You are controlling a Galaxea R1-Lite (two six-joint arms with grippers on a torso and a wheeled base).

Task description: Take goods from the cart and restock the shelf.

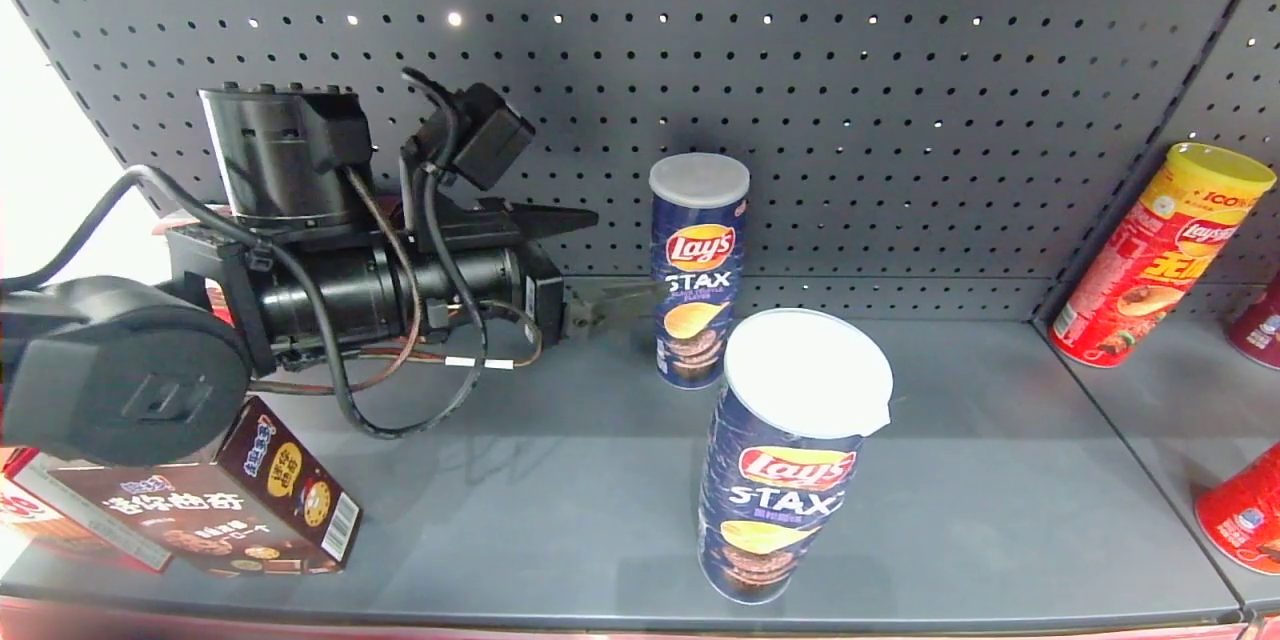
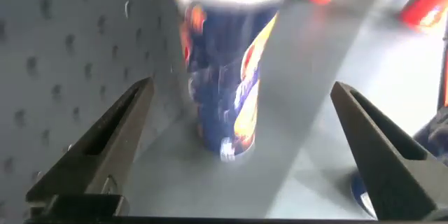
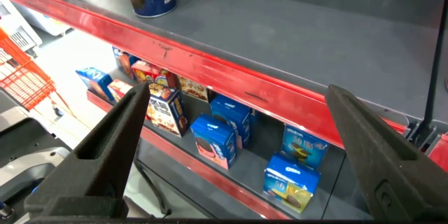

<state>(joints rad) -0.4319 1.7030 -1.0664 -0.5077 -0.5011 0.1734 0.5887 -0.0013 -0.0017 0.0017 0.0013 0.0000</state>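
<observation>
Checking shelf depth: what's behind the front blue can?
Second blue can, upright by the pegboard, open left gripper beside it. Front lid hides its lower right edge.

The rear can stands upright on the shelf. My left gripper lies just left of it. The front can stands before it, slightly right. The box lies well left and forward of it, and the leaning can is well to its right.

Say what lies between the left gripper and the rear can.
Only bare shelf separates the left gripper from the rear can; the left wrist view shows it.
</observation>
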